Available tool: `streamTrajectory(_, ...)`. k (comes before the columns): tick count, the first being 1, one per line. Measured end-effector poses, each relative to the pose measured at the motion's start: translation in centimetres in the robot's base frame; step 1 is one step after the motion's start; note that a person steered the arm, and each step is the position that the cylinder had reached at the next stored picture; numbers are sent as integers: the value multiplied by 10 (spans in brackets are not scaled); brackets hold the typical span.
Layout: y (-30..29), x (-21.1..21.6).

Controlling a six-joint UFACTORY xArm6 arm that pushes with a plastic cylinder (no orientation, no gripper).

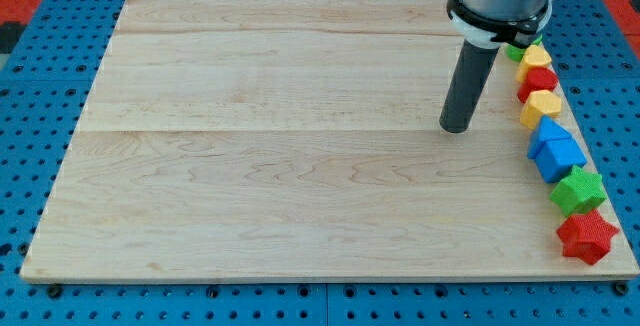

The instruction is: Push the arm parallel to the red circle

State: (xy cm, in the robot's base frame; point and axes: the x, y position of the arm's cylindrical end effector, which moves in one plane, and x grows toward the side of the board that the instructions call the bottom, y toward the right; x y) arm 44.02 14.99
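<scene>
My tip (457,127) rests on the wooden board (280,166) near the view's upper right. A column of blocks runs down the board's right edge. From the view's top: a green block (514,52) mostly hidden by the arm, a yellow block (538,57), the red circle (537,79), a yellow block (541,106), two blue blocks (549,132) (561,158), a green star (578,190) and a red star (586,237). My tip stands about 80 pixels to the view's left of the red circle and somewhat lower, touching no block.
The board lies on a blue pegboard table (30,166). The arm's grey body (500,1) hangs over the board's upper right corner.
</scene>
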Motion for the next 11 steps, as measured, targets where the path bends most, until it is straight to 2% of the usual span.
streamTrajectory(1,0,0)
streamTrajectory(2,-2,26)
streamTrajectory(4,-21,176)
streamTrajectory(5,-15,178)
streamTrajectory(6,-58,152)
streamTrajectory(8,-39,-11)
streamTrajectory(9,-39,-41)
streamTrajectory(10,-46,-42)
streamTrajectory(11,-46,-77)
